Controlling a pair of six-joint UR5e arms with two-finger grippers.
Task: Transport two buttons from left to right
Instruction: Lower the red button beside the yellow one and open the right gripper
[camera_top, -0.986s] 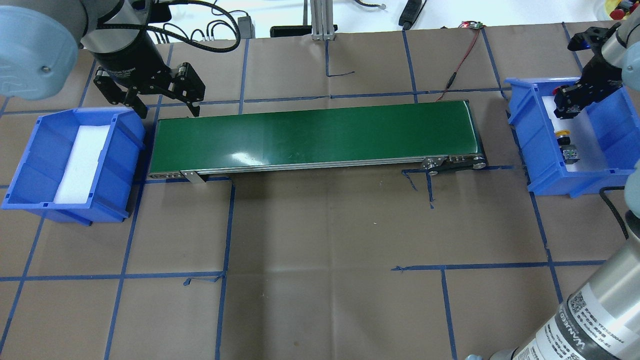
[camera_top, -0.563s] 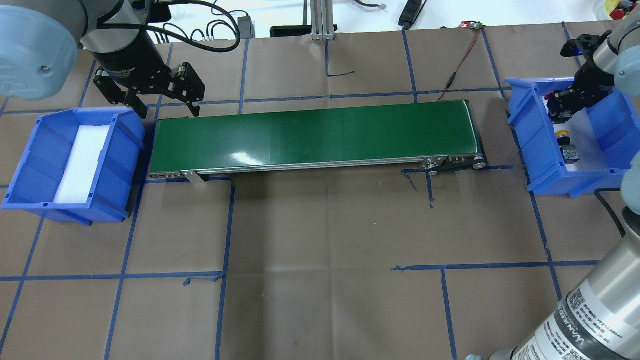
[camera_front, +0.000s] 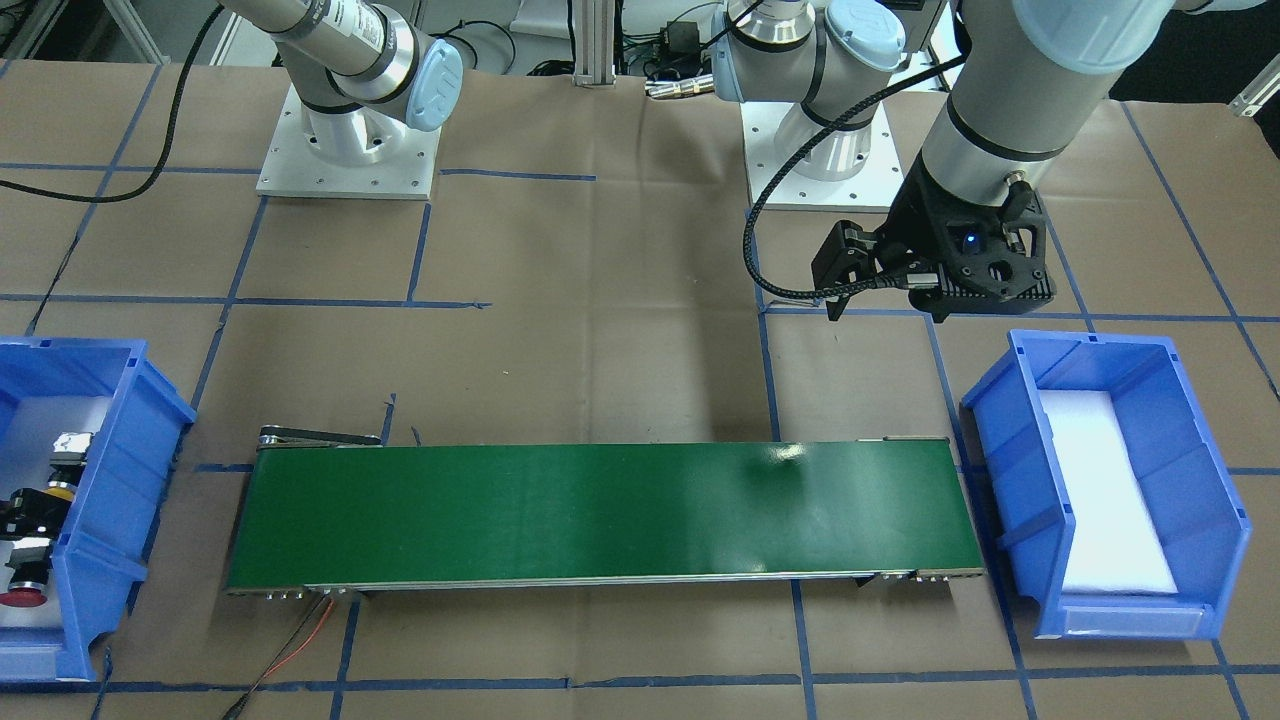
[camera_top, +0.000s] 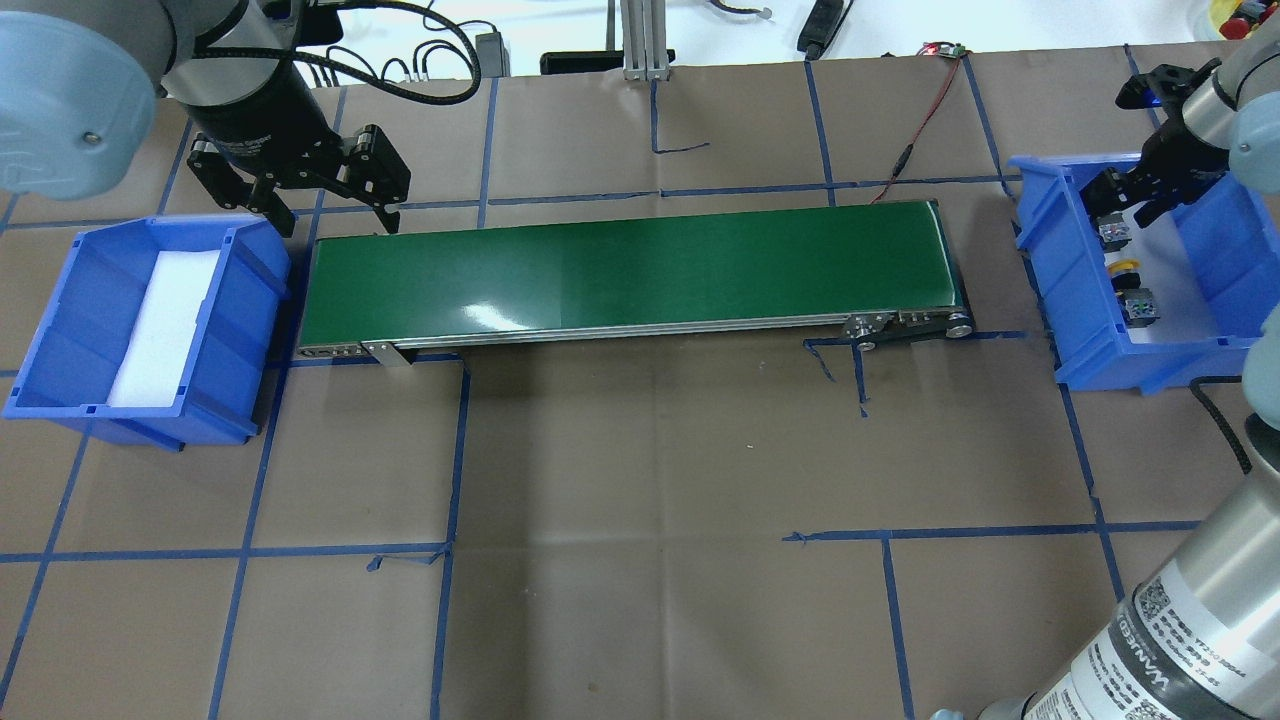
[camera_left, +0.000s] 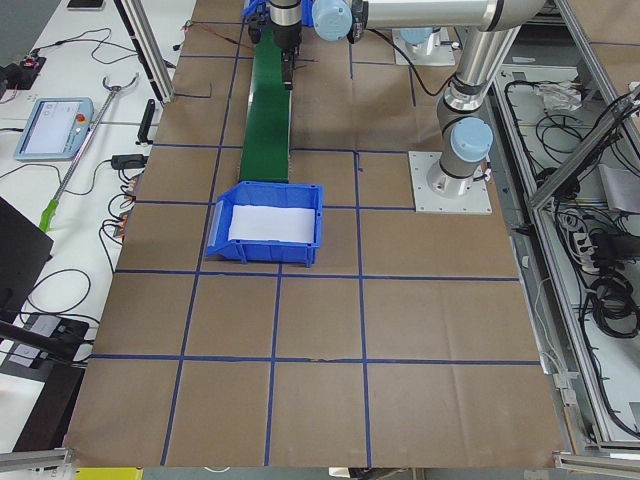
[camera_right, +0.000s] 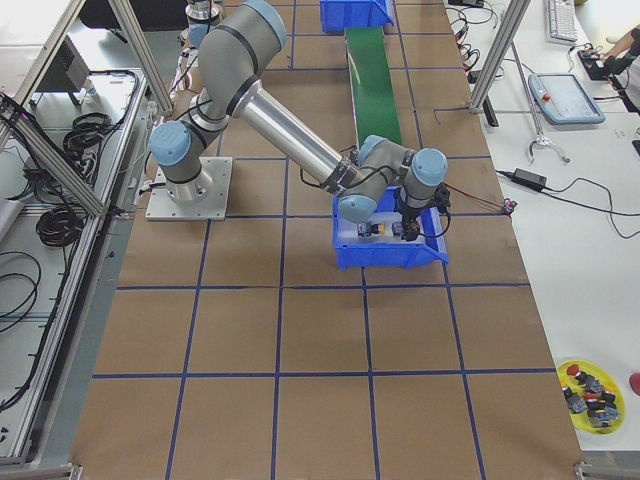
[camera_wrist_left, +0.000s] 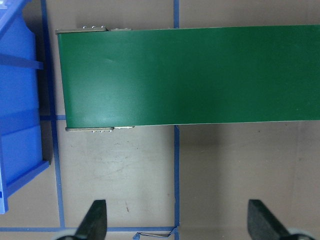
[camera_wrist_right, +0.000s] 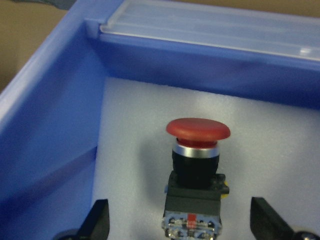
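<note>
The right tool (camera_wrist_right: 182, 222) is hanging low inside the blue bin (camera_top: 1130, 365) at the robot's right end of the worktop (camera_top: 640, 480), with its two fingers (camera_wrist_right: 99, 220) spread wide. The red button (camera_wrist_right: 197, 150) is lying on its side directly between those fingers, on the white foam pad (camera_wrist_right: 130, 125) that is lining the bin floor. Neither finger is touching it, and pale foam is showing on both sides of its black body in the right wrist view. Its silvery rear block is sitting closest to the tool, level with the fingertips, and its red cap is pointing away toward the bin's end wall.

The yellow button (camera_top: 1127, 266) is lying in the same bin, just beside the red one on the robot's side. It is sitting outside the fingers and apart from the tool, with its rear block turned toward the robot.

Beyond the bin, a green conveyor belt (camera_top: 630, 270) is stretching across the middle of the worktop. Near the belt's other end the left tool (camera_top: 335, 218) is hovering above the worktop with its fingers spread wide. Only brown paper and blue tape are showing between them in the left wrist view. Farthest off, a second blue bin (camera_top: 235, 340) with a white foam pad is sitting just past that end of the belt.
</note>
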